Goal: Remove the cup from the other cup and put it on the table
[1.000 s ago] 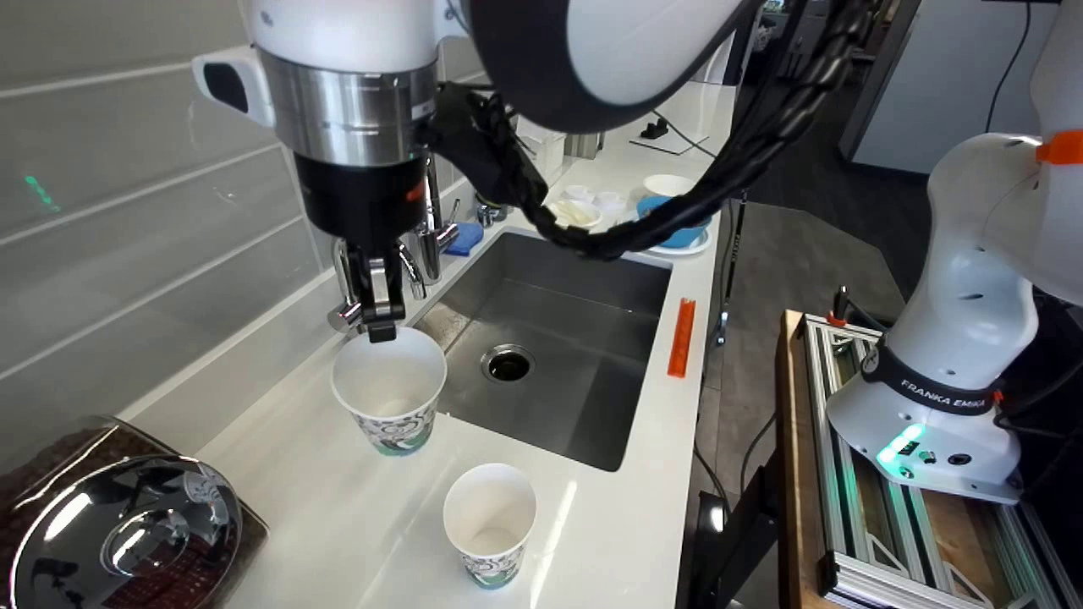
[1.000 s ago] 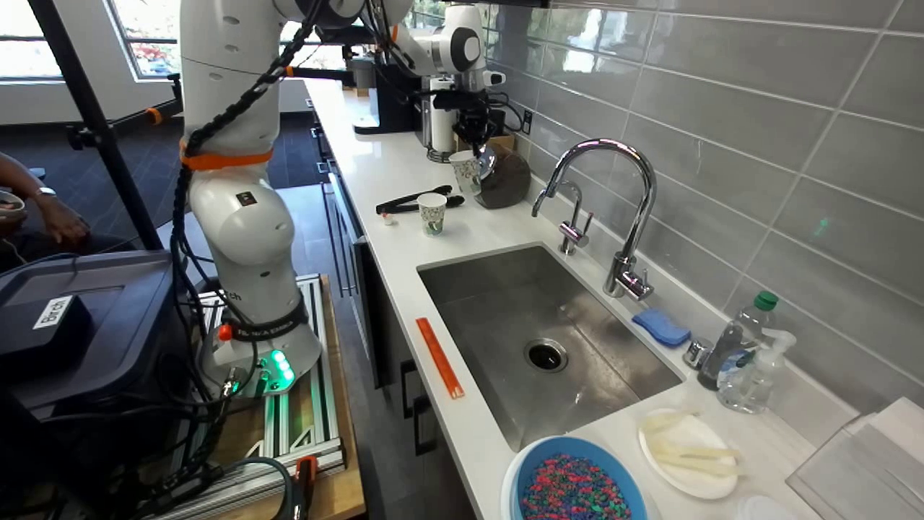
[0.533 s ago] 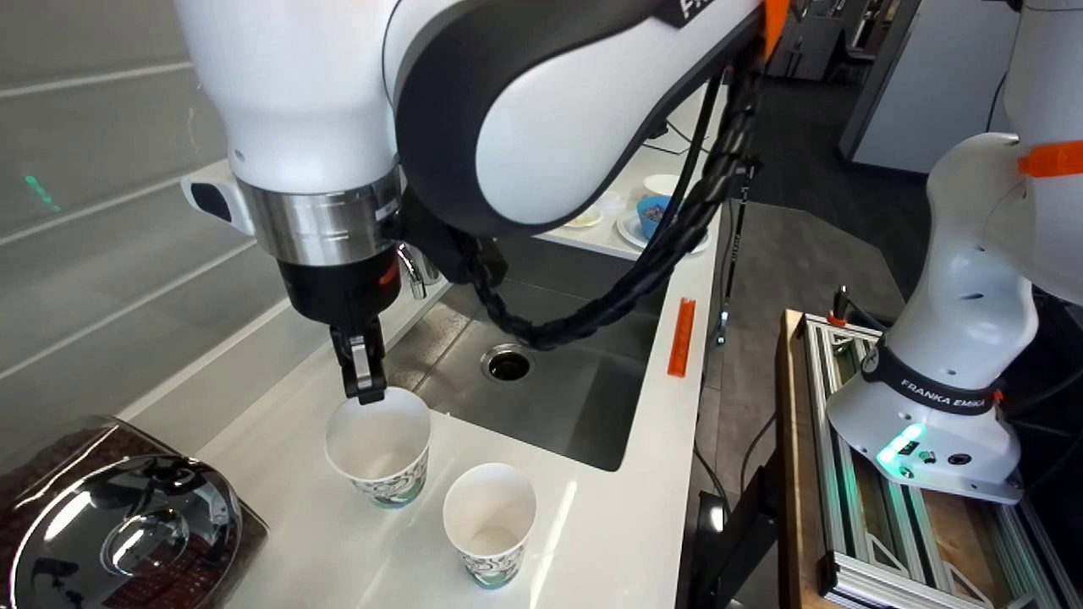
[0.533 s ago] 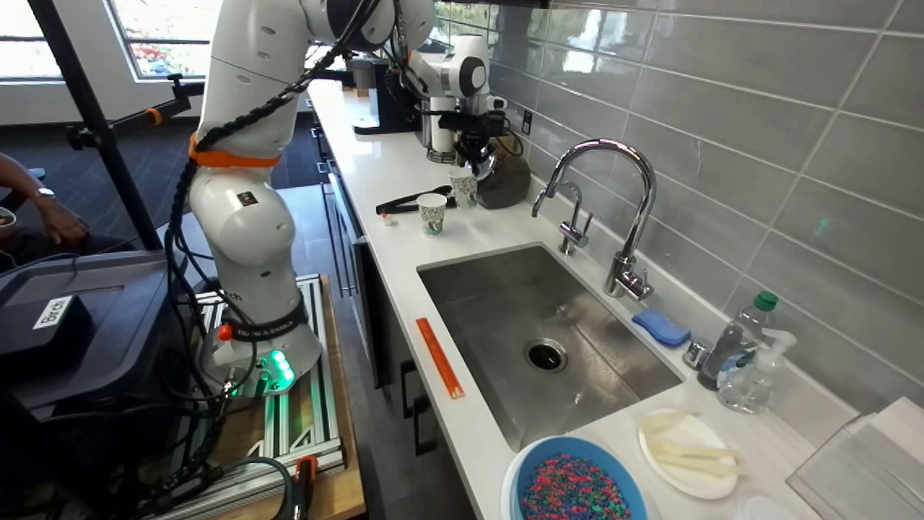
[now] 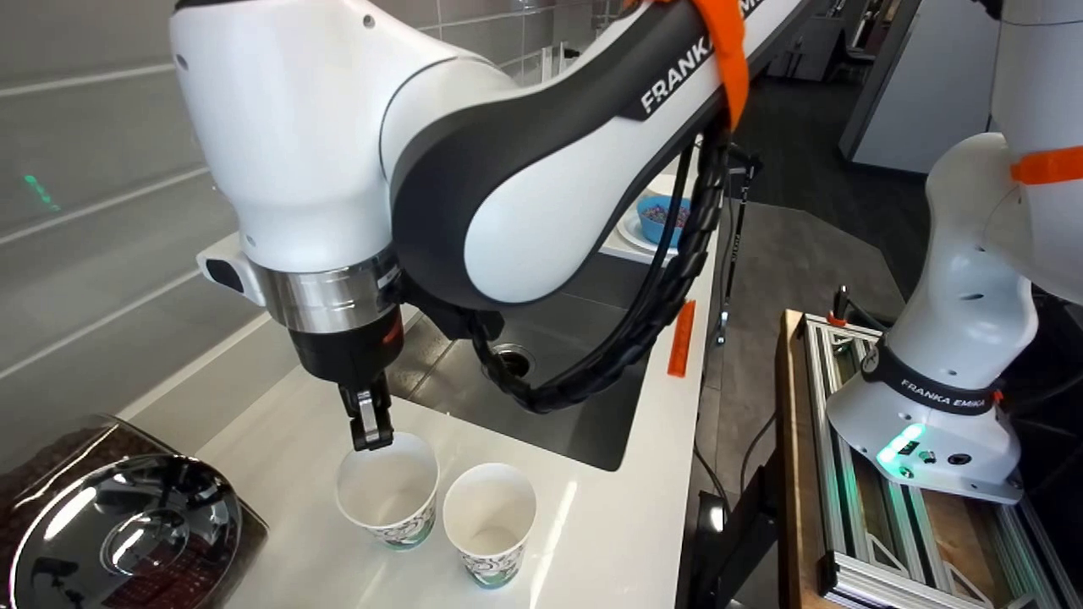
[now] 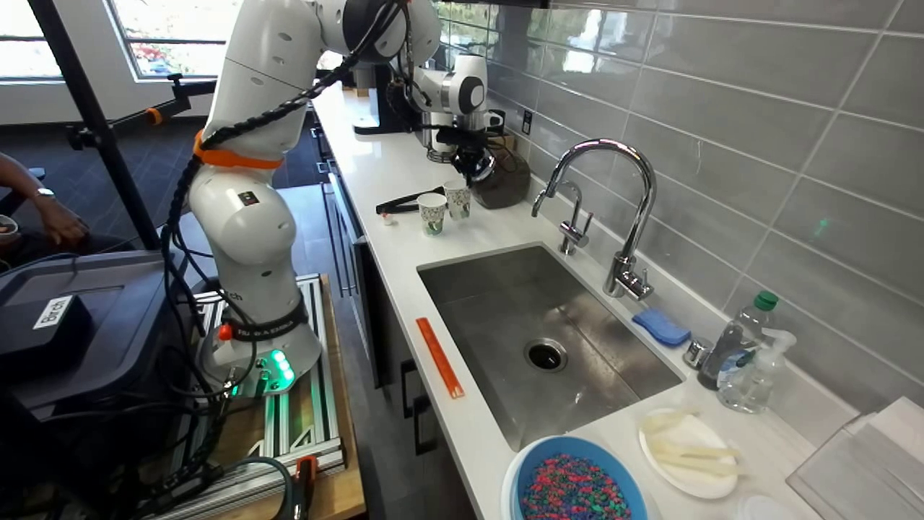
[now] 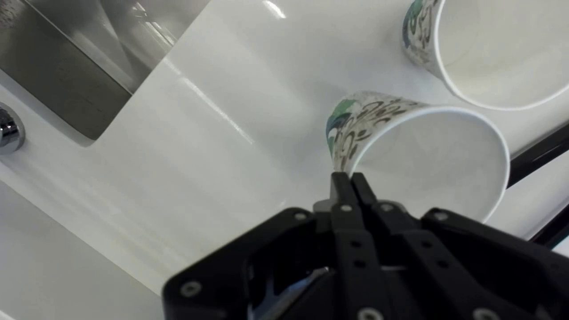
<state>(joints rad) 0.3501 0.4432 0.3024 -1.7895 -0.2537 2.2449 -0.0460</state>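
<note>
My gripper (image 5: pixel 372 446) is shut on the rim wall of a patterned paper cup (image 5: pixel 408 531). In the wrist view, the fingertips (image 7: pixel 340 178) pinch the near edge of this held cup (image 7: pixel 378 118), one inside and one outside. A second patterned paper cup (image 5: pixel 493 565) stands upright on the white table (image 5: pixel 601 541), close beside the held cup. In an exterior view the held cup (image 6: pixel 458 201) is nearly upright, low over the table (image 6: pixel 498 227), just behind the second cup (image 6: pixel 432 214). I cannot tell whether its base touches. Both cups look empty inside.
A steel sink (image 6: pixel 498 303) with a chrome tap (image 6: pixel 635 209) lies beside the cups. Black tongs (image 6: pixel 401 204) lie behind them. A jar with a shiny lid (image 5: pixel 127 533) stands near the wall. An orange strip (image 6: pixel 439 357) lies along the front edge.
My gripper has come down with the held cup toward the table and closer to the second cup. The held cup was tilted and higher before. The second cup has not moved.
</note>
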